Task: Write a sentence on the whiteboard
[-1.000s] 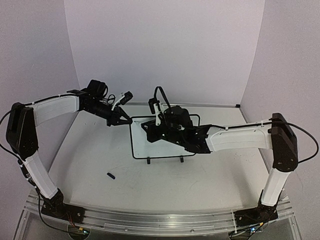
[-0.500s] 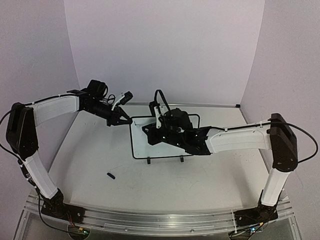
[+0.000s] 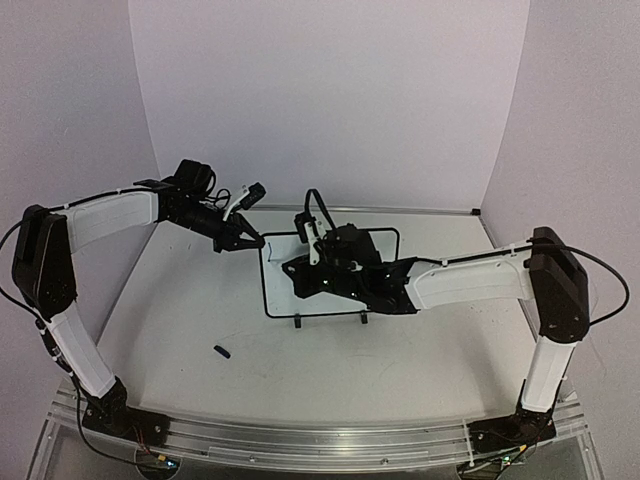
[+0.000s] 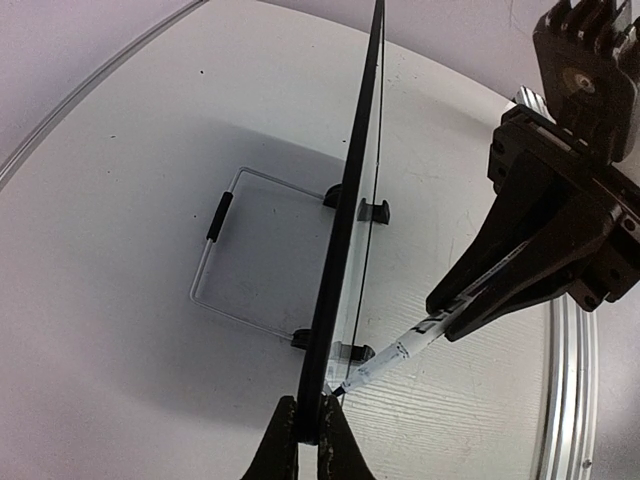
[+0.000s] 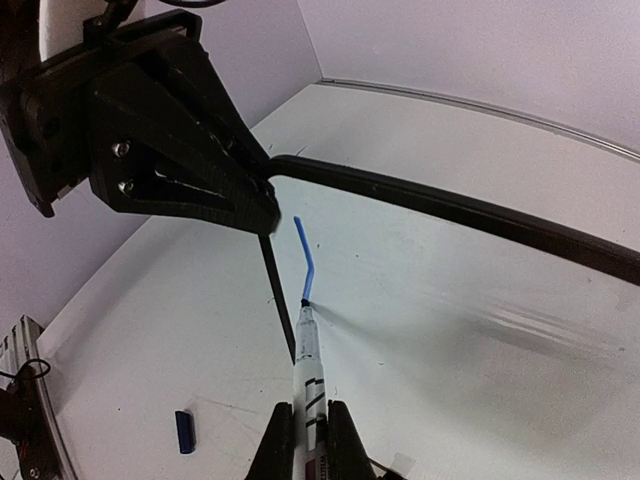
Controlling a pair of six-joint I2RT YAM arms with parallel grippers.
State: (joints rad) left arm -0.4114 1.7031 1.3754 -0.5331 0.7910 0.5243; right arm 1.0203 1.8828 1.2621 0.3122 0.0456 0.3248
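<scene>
Our right gripper (image 5: 308, 410) pinches a marker (image 5: 305, 345); just ahead, its tip touches the whiteboard (image 5: 450, 300) at a short blue stroke (image 5: 311, 262).

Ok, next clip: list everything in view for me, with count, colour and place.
whiteboard: one, white with a black frame, standing mid-table
blue stroke: one, blue, on the board at the marker's tip
marker: one, white barrel with a dark tip, tip at the board
cap: one, dark blue, lying on the table near and left of the board
table: one, white
left gripper: one, black, shut on the board's upper left corner
right gripper: one, black, shut on the marker
</scene>
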